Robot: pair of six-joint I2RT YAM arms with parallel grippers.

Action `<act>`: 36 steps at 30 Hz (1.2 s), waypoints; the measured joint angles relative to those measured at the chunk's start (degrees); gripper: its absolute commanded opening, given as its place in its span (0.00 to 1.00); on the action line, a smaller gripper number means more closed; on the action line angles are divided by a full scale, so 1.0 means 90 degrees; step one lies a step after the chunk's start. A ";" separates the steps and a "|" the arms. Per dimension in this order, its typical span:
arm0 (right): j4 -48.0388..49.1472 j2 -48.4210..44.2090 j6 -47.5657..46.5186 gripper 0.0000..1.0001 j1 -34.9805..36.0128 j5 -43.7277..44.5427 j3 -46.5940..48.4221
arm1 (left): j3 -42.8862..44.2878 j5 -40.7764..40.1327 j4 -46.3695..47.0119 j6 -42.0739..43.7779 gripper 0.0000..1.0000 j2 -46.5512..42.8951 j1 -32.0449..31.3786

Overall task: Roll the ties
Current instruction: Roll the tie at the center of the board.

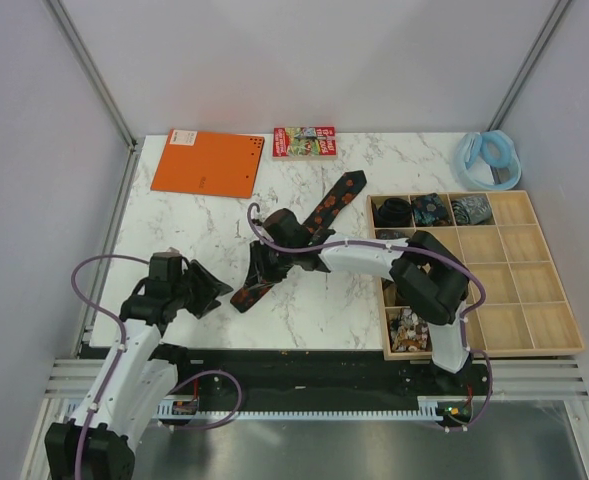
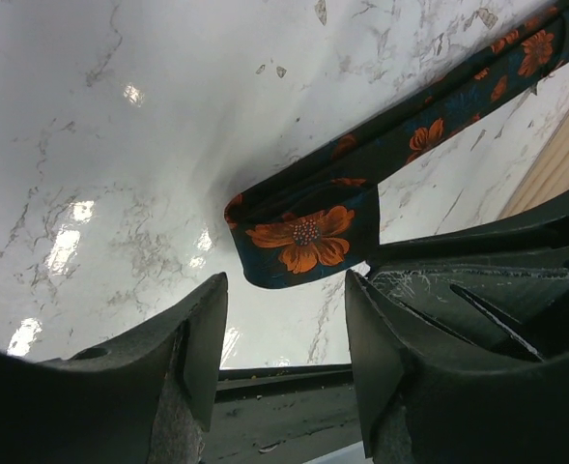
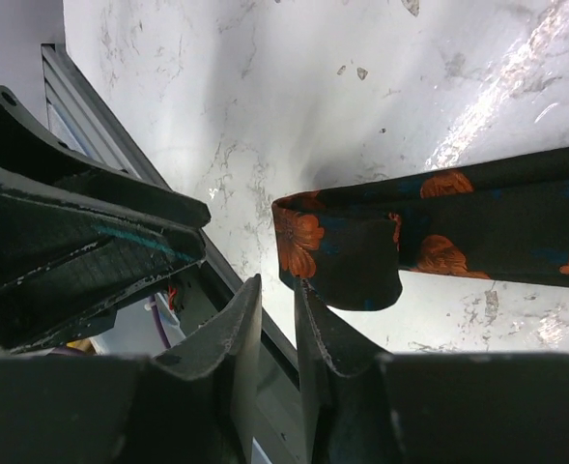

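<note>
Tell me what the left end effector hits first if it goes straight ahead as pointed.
The folded end of the floral tie, on the table straight ahead of the left end effector, lined up with its finger gap. Nothing visible between; depth unclear.

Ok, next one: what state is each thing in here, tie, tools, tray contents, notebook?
Floral tie: lying unrolled on the table, near end folded over once.
Left tool: open, empty, just short of that folded end.
Right tool: barely open, empty.
Coiled ties: three, rolled, in the wooden tray's far row.
Orange notebook: closed, lying flat.
</note>
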 measured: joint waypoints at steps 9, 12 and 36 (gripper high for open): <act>0.0015 0.0209 -0.0063 0.27 -0.0153 -0.0158 0.0027 | -0.0010 -0.0214 0.0005 -0.0119 0.57 -0.0012 -0.0274; 0.0032 0.0284 -0.0075 0.27 -0.0223 -0.0214 0.0027 | -0.0051 -0.0313 0.0015 -0.0163 0.57 -0.0044 -0.0396; 0.0695 0.0529 -0.0095 0.18 -0.0437 -0.0442 -0.0410 | -0.0692 -0.1120 0.0925 -0.1052 0.58 0.0073 -0.1872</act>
